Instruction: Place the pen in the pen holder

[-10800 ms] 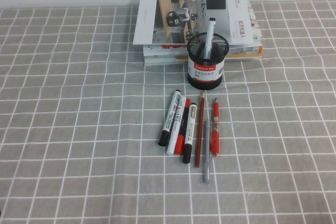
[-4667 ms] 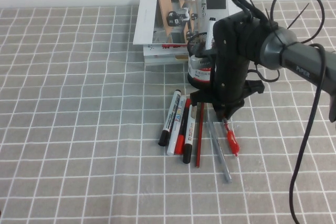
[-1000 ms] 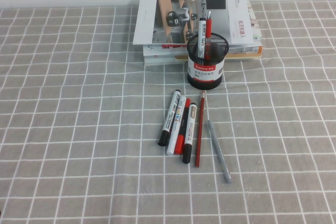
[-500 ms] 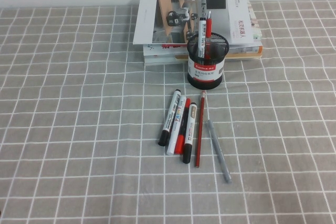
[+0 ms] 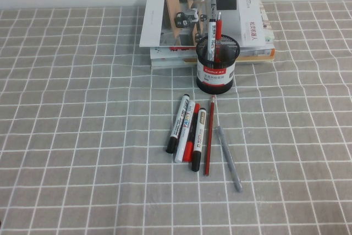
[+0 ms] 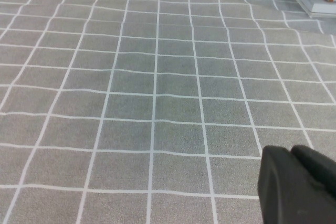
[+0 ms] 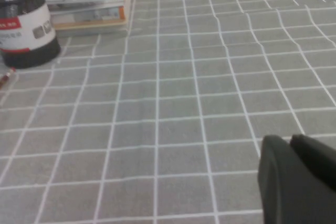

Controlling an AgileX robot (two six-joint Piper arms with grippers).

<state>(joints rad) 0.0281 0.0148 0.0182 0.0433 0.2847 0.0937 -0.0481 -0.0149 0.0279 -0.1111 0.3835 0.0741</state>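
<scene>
The black mesh pen holder (image 5: pixel 218 63), with a white and red label around its lower half, stands upright on the surface (image 5: pixel 82 136), which is covered in a grey cloth with a white grid, and it sits just in front of a stack of books (image 5: pixel 203 26). Two things stand in the holder: a red pen (image 5: pixel 218 34) and a white marker (image 5: pixel 211 36), side by side and both poking above the rim. Near the holder, on the robot's side of it, a loose row lies on the cloth: a black-capped marker (image 5: pixel 177 124), a white marker with a printed barrel (image 5: pixel 185 131), a red marker (image 5: pixel 191 133), another black-capped marker (image 5: pixel 198 131), a red pencil (image 5: pixel 209 135) and a grey pen (image 5: pixel 229 158). The left tool (image 6: pixel 296 184) hangs low over bare cloth, and it is pressed together. The right tool (image 7: pixel 296 174) also hangs low over bare cloth, well apart from the holder (image 7: pixel 23 22), and it is likewise pressed together.
</scene>
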